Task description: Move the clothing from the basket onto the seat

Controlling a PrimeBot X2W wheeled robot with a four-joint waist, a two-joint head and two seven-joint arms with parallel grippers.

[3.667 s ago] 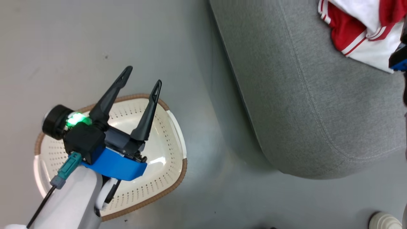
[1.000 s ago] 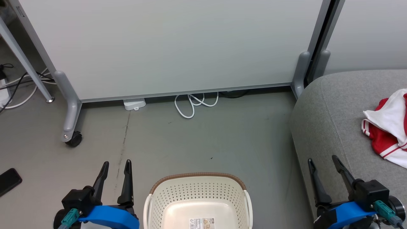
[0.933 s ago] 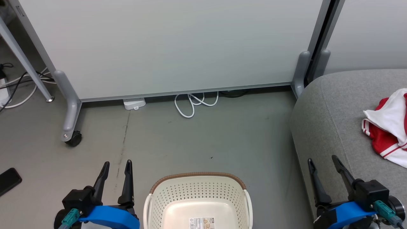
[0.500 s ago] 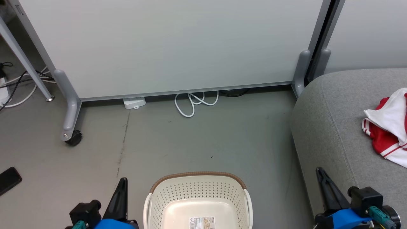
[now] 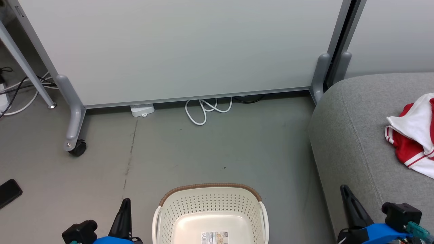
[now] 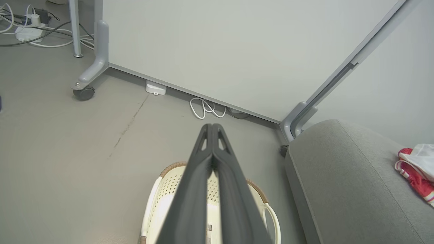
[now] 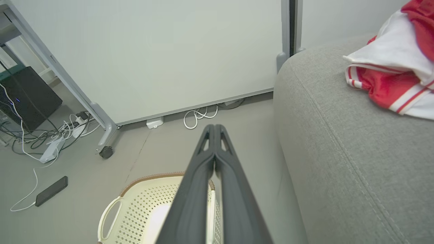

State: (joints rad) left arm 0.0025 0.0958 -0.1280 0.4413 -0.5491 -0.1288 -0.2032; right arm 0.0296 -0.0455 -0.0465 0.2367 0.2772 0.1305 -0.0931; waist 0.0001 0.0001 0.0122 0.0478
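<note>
The cream basket (image 5: 210,198) with its brown rim stands on the floor at the bottom centre, holding no clothing, just a label on its bottom. Red and white clothing (image 5: 412,135) lies on the grey seat (image 5: 352,135) at the right, and in the right wrist view the clothing (image 7: 390,74) sits at the upper right. My left gripper (image 5: 124,205) is low at the bottom left beside the basket, shut with nothing in it; the left wrist view shows that gripper (image 6: 211,127) with fingers pressed together. My right gripper (image 5: 345,190) is at the bottom right over the seat's edge, likewise shut (image 7: 214,128).
A white partition panel (image 5: 176,47) on wheeled grey feet (image 5: 73,128) stands across the back. A coiled white cable (image 5: 206,110) and a small white box (image 5: 142,110) lie at its base. A black phone (image 5: 9,192) lies on the floor at the left.
Both grippers have sunk toward the bottom edge and gone from open to shut. Earlier still the head camera looked down on the basket and seat from another angle.
</note>
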